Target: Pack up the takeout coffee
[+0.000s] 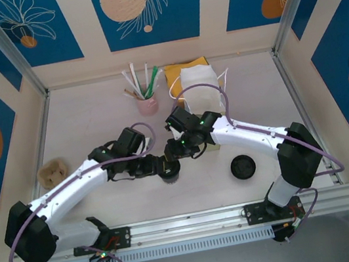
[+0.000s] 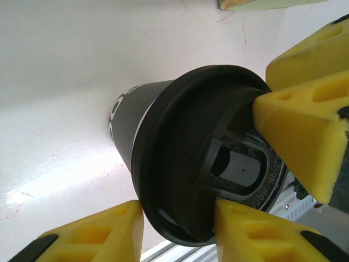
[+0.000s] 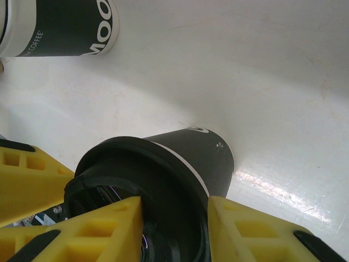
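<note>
The takeout coffee stands upright on the table at the near middle: a dark-banded paper cup with a black lid on top. My left gripper reaches it from the left and my right gripper from the right. In the left wrist view the left gripper is part open at the lid's rim, one yellow finger outside and one on top. The right gripper is part open at the rim of the lid the same way, above the cup wall. The right gripper's fingers are at the lid's far side.
A second dark-banded cup stands close by. A loose black lid lies to the right. The pale-yellow paper bag and the pink cup of straws stand at the back. A brown cardboard piece lies left.
</note>
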